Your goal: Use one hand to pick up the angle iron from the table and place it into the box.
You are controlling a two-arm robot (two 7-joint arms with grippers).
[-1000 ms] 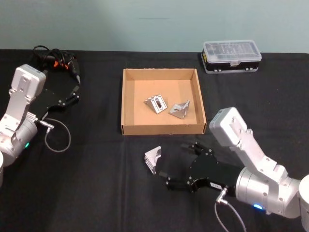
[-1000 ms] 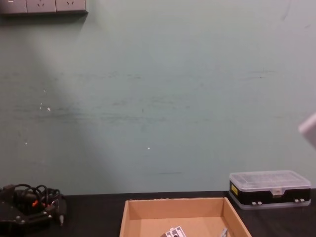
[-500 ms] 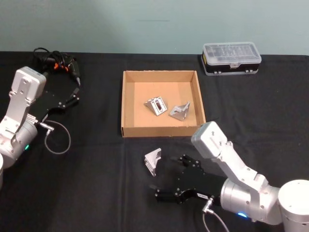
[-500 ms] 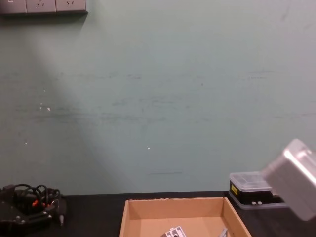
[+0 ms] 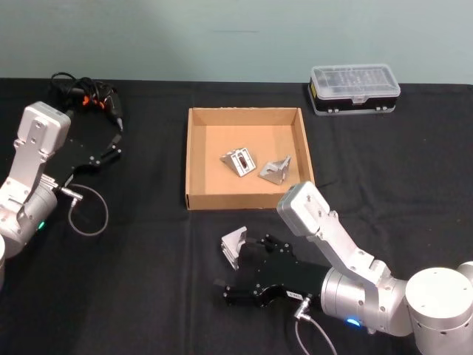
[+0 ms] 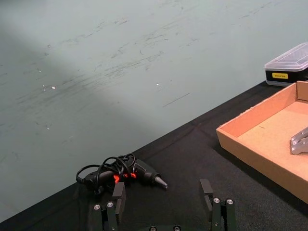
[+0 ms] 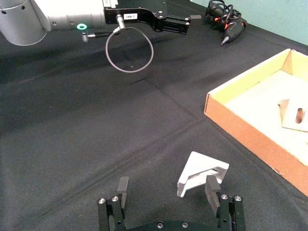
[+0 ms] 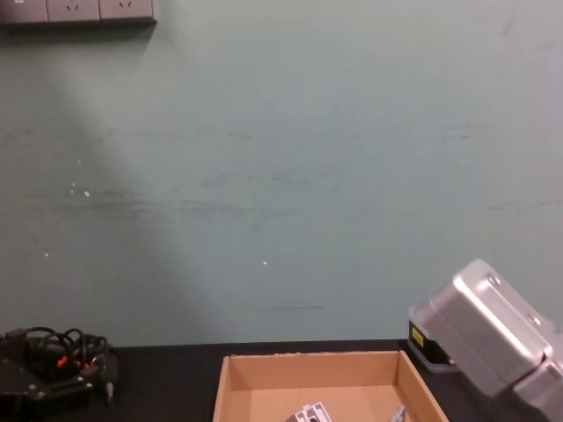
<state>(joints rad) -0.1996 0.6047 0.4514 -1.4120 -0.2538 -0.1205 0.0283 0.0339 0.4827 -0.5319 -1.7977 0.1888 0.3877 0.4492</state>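
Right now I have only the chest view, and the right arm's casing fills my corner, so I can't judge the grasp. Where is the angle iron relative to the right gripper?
Observer: The angle iron lies on the table just outside the box's near wall. The right gripper is open around it.
Operator: Centred between the fingers?
Observer: No. In the right wrist view it sits close by one finger, well off centre.
Operator: And the left arm?
Observer: The left gripper is open and parked at the table's left side, near the cabled tool.
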